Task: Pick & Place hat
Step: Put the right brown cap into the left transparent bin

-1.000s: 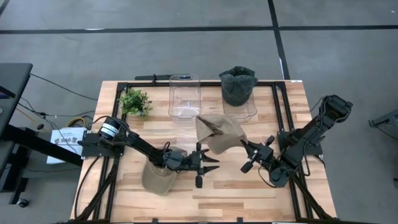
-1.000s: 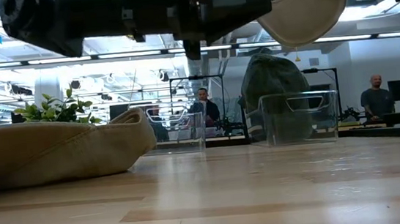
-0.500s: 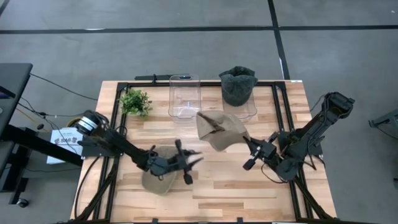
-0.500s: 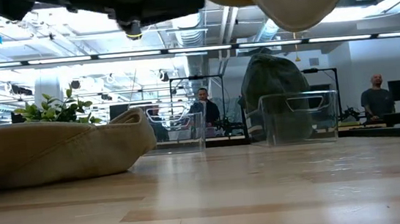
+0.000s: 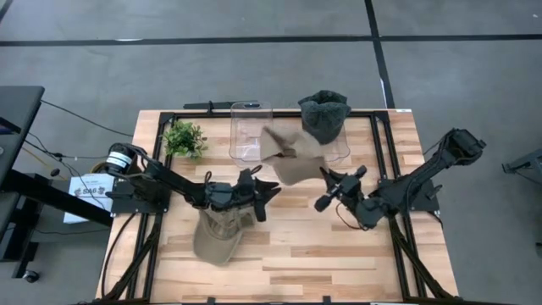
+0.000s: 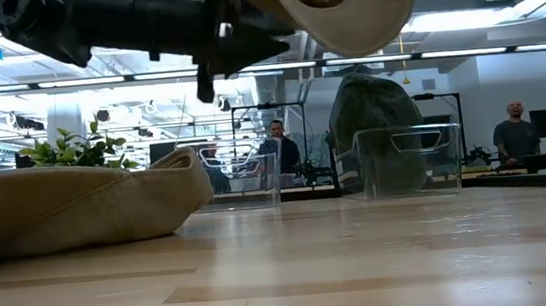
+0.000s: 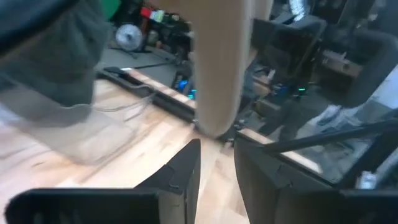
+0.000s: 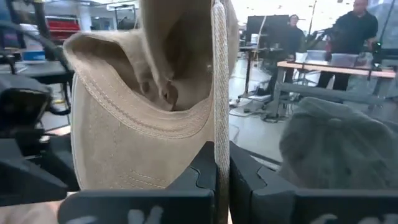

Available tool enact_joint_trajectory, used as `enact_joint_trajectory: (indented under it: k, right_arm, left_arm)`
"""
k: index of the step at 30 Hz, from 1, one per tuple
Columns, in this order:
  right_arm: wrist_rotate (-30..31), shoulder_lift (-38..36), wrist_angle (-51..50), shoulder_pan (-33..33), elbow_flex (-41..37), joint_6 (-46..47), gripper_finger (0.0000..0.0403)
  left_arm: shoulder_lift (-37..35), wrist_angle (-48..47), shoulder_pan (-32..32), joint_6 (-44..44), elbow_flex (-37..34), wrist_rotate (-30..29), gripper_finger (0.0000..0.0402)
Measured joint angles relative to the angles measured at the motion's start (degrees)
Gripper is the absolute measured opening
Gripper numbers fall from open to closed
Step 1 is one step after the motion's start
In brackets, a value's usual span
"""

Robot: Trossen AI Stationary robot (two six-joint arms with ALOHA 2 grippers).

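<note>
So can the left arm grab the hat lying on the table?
Probably yes. The left gripper hangs just past the tan hat with nothing on top of it; the right gripper holds the other hat farther off.

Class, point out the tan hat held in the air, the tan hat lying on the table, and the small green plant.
Held tan hat [image 5: 288, 157], high view, on its crown.
Lying tan hat [image 5: 216, 241], high view, on its crown.
Green plant [image 5: 184, 138], high view, on its leaves.

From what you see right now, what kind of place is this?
Probably a robotics lab or workshop: a wooden table on a black frame carries two robot arms, and the low view shows bright ceiling lights and people at desks behind.
</note>
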Motion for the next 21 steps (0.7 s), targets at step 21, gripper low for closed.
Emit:
enact_joint_trajectory:
  k: [21]
  right_arm:
    - [6.7,22.1,5.7,4.6,11.7,-2.6,0.0003]
  left_arm:
    - [1.3,1.8,-0.1,3.2,1.9,-0.4,0.0095]
